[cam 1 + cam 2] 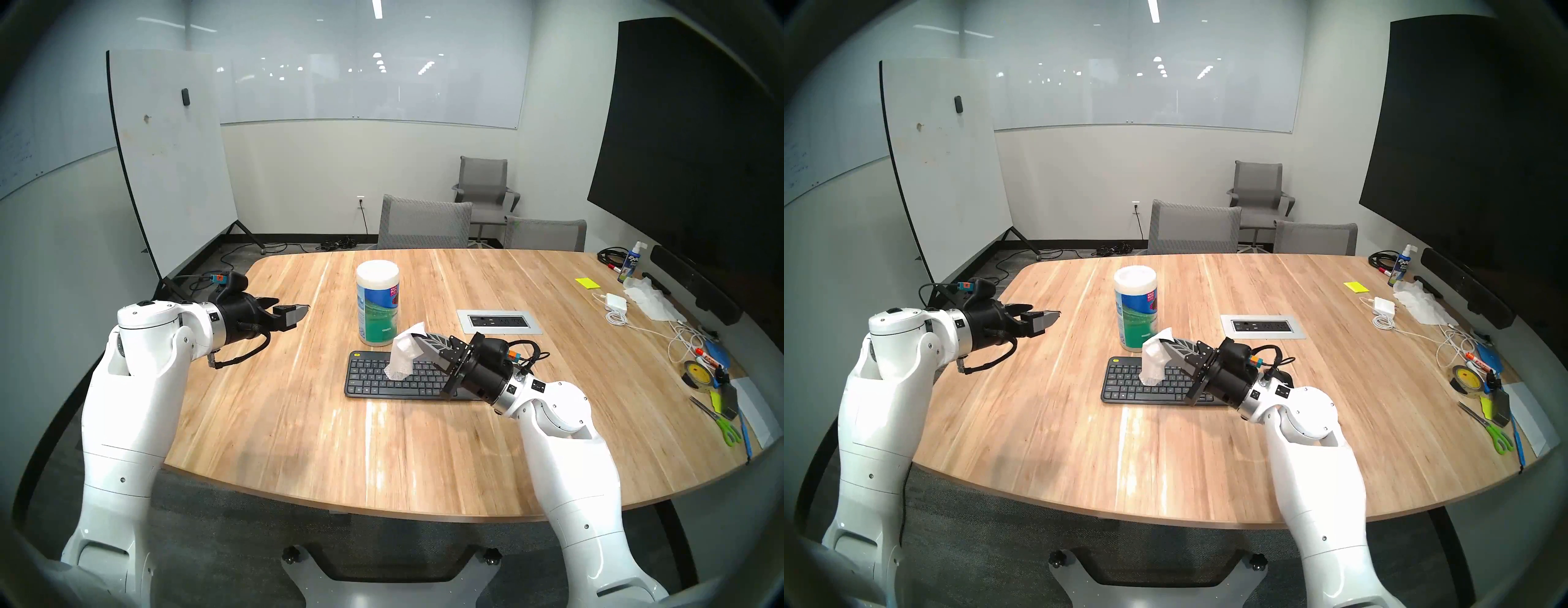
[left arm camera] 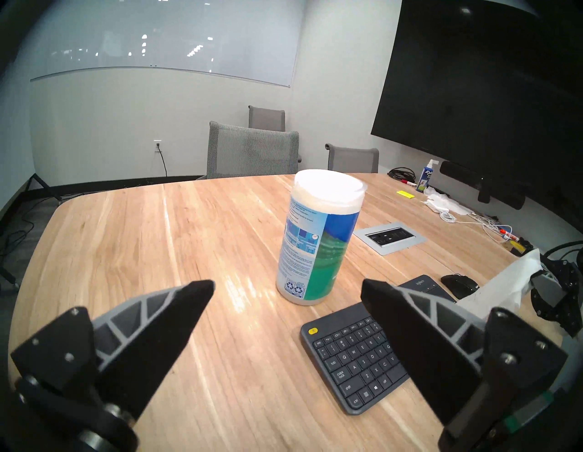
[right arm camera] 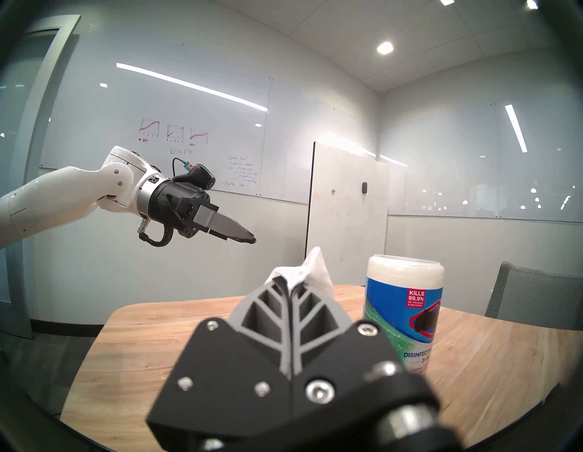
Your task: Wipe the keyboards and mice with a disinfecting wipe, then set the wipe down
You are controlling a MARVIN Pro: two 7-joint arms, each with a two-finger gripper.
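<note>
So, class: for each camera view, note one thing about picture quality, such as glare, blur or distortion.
Head views: fisheye bends the table edge, and ceiling lights streak glare along the wood. Left wrist view: glare patch beside the canister; the near fingers are soft. Right wrist view: the right gripper pinching the wipe is blurred at its base, while the canister label reads sharp.

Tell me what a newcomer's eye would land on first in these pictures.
First, the white disinfecting wipe pinched in the right gripper, dangling over the dark-grey keyboard at mid-table. Next, the blue-green wipes canister with its white lid, standing just behind the keyboard. Then the left gripper, fingers apart and empty, held above the table's left side.
</note>
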